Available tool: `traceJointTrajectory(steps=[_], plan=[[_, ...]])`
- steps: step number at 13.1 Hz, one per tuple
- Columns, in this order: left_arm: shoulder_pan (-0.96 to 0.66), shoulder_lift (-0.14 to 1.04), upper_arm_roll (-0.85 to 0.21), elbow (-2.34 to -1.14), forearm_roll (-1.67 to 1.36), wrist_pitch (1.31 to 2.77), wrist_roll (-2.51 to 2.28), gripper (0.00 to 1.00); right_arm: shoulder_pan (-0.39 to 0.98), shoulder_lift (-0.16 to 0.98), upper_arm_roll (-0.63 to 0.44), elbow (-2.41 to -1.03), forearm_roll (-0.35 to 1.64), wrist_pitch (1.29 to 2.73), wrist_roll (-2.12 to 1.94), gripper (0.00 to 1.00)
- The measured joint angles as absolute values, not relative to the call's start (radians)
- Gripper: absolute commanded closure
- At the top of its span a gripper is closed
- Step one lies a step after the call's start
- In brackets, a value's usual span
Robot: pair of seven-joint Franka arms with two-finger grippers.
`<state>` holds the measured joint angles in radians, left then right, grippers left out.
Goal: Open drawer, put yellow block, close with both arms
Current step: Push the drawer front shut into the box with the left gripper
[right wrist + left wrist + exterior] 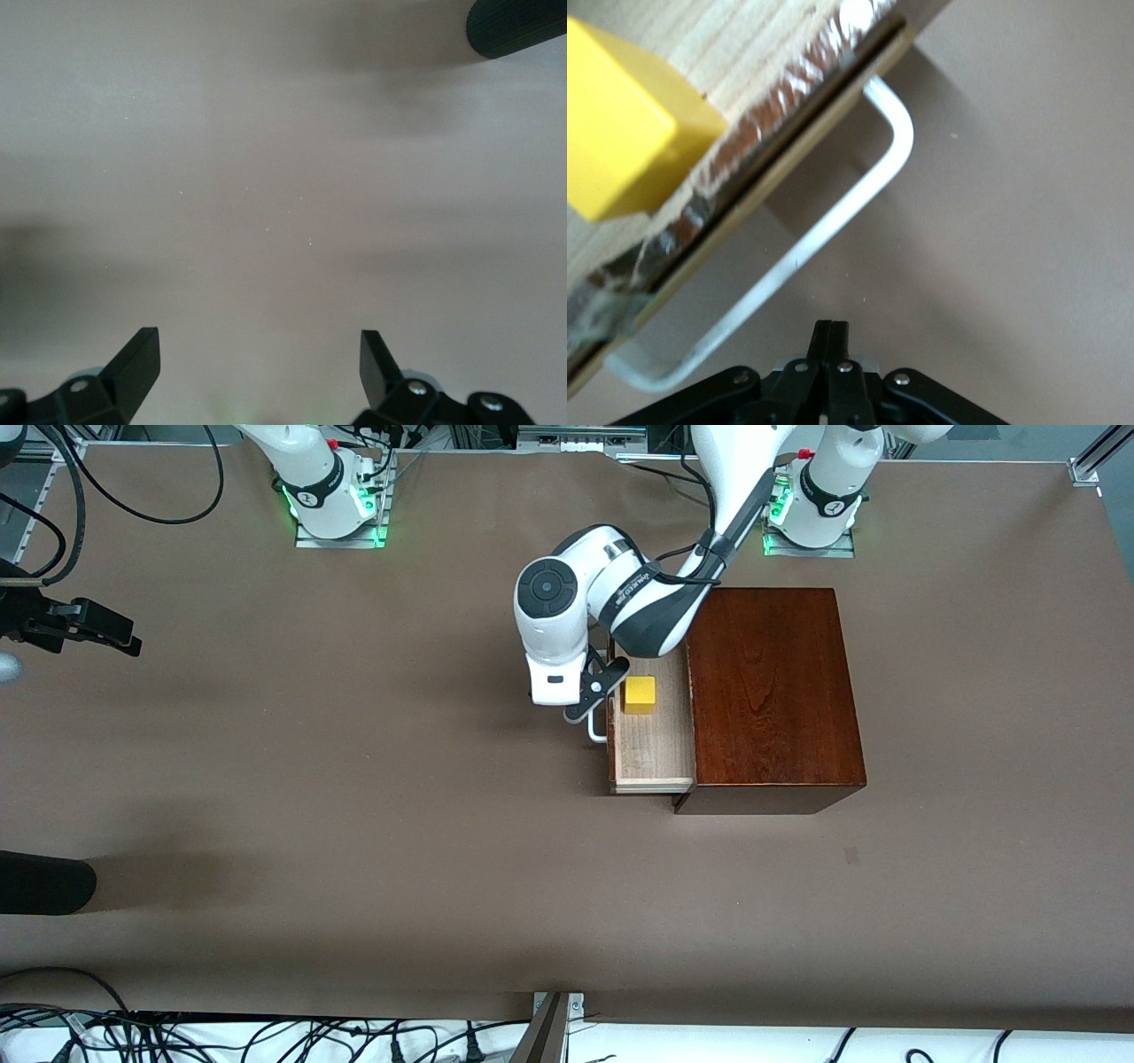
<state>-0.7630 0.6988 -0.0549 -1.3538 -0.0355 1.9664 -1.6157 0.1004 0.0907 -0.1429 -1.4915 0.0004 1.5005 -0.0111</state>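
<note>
The drawer (651, 755) stands pulled out of the mahogany box (771, 691) toward the right arm's end of the table. The yellow block (640, 694) lies in its pale wood tray and also shows in the left wrist view (620, 133). My left gripper (595, 689) is just in front of the drawer's front, by the white handle (598, 731). Its fingers (831, 329) are shut on nothing, a little apart from the handle (833, 221). My right gripper (124, 636) waits open and empty (259, 350) over bare table at the right arm's end.
The brown table (354, 824) is bare around the box. A black rounded object (44, 881) reaches in at the table's edge at the right arm's end, nearer to the front camera than the right gripper, and shows in the right wrist view (518, 27). Cables lie along the front edge.
</note>
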Motion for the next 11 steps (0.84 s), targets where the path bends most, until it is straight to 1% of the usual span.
traceJointTrajectory(steps=[11], plan=[[-0.740,0.702,-0.045,-1.350,-0.035,1.966,-1.600,1.00,0.100,0.091,-0.143,-1.491,0.000,1.512,-0.010,0.00]])
